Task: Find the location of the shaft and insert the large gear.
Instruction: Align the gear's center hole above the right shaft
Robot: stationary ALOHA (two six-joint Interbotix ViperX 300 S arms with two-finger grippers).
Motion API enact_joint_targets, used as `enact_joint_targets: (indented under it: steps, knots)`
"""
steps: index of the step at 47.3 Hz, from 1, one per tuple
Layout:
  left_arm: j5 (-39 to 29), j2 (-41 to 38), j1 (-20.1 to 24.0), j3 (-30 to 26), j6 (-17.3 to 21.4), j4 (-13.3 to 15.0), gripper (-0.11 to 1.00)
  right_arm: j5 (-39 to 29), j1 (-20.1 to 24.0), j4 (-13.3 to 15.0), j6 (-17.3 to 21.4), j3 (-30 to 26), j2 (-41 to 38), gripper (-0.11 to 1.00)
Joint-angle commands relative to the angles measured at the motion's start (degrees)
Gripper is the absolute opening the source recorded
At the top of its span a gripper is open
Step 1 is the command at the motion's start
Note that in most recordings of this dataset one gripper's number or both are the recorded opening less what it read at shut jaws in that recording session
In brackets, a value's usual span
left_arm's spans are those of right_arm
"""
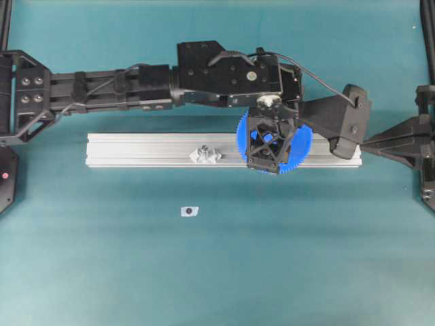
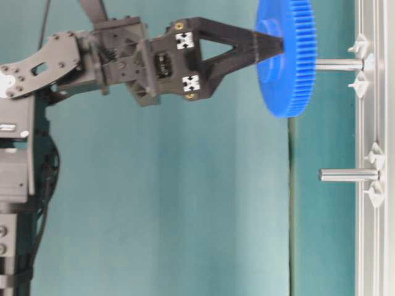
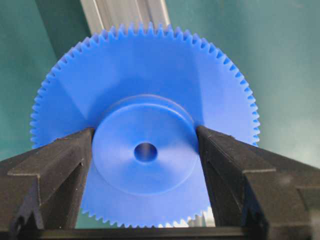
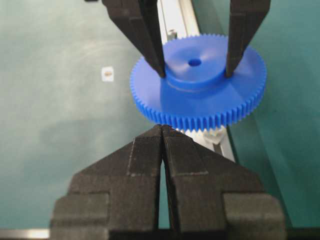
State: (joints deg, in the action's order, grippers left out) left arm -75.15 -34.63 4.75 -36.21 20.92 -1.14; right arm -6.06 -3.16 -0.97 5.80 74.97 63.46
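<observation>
Counting one large gear (image 3: 145, 150), two pins (image 2: 349, 175).

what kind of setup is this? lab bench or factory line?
Likely a lab test bench: two robot arms over a teal table, an aluminium rail carrying upright pins, and the left gripper holding a blue gear by its hub.

The large gear (image 1: 299, 146) hangs over the rail's (image 1: 136, 149) right part, above the shaft (image 2: 338, 64), a second pin (image 2: 347, 175) leftward.

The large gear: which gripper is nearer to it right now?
Left. The left gripper has its jaws clamped on the hub of the large gear; the right gripper sits shut beside the rim, not touching.
</observation>
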Motion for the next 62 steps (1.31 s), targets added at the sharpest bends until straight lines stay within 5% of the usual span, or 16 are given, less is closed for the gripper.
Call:
enact_joint_targets:
  steps: [1,62]
  knots:
    - [0.35,1.76,0.26,-1.93,0.35,-0.18,0.71,0.26,-0.09,-0.09,0.44,-0.53,-0.35,0.01]
    - [0.18,-0.09,3.96,0.0,0.35,-0.18,0.71,0.26,-0.09,-0.09,0.53,-0.7,-0.35,0.01]
